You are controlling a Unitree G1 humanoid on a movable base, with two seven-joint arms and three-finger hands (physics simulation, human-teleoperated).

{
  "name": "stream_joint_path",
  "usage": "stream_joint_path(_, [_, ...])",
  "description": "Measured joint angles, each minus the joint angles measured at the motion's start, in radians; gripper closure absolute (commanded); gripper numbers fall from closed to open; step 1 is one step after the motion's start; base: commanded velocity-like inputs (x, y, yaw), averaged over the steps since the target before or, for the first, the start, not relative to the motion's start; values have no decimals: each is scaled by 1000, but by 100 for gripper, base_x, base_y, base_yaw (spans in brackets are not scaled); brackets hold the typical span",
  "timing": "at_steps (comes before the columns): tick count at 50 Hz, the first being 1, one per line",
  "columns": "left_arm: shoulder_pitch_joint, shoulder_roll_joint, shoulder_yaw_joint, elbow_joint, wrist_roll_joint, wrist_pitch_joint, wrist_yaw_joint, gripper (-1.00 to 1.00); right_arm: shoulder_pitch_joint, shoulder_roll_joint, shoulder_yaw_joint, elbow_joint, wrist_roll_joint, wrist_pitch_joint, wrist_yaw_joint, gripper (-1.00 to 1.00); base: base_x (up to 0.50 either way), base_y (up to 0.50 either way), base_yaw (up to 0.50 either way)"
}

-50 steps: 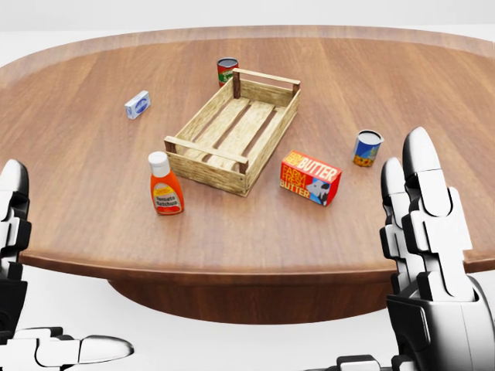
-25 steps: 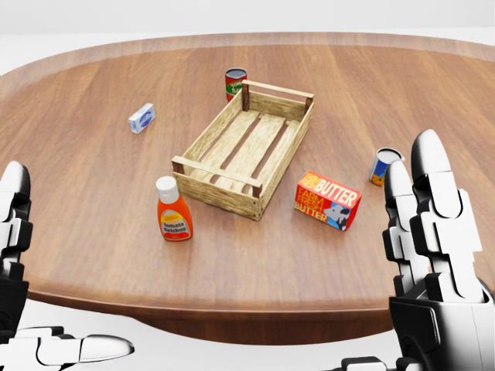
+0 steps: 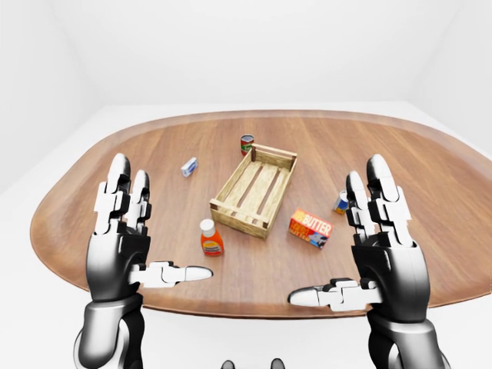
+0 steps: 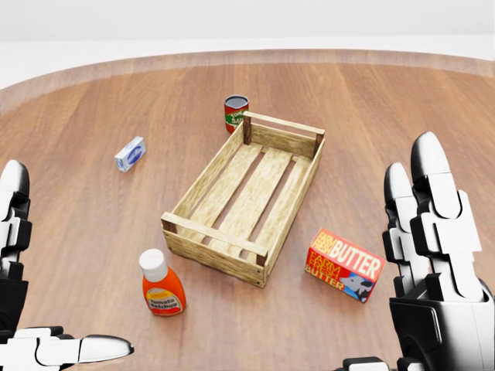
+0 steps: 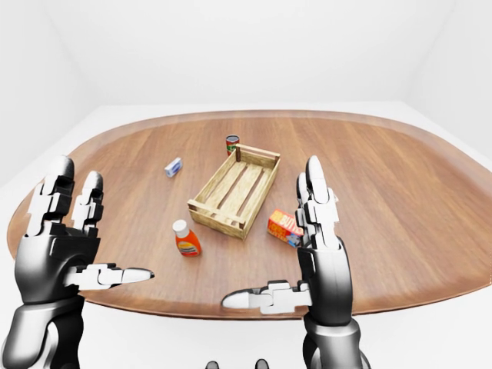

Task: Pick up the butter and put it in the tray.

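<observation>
Nothing is done yet: the butter (image 4: 344,265) is seen flat on the table (image 4: 387,116) just right of the empty tray (image 4: 246,196), ungrasped, while the left hand (image 3: 123,238) and right hand (image 3: 380,246) are held wide open, well short of it.

Head view close, angled down, eye views wider, sharing table (image 3: 430,200), crate (image 4: 244,193)
</observation>
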Motion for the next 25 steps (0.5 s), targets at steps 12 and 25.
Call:
stream_joint_path(12, [0, 0, 1, -5, -1, 0, 0, -100, 1, 1, -3, 1, 0, 0, 0, -100, 50, 0, 0])
stream_joint_path(25, [-3, 0, 4, -6, -2, 0, 0, -100, 0, 2, -6, 4, 1, 0, 1, -100, 50, -1, 0])
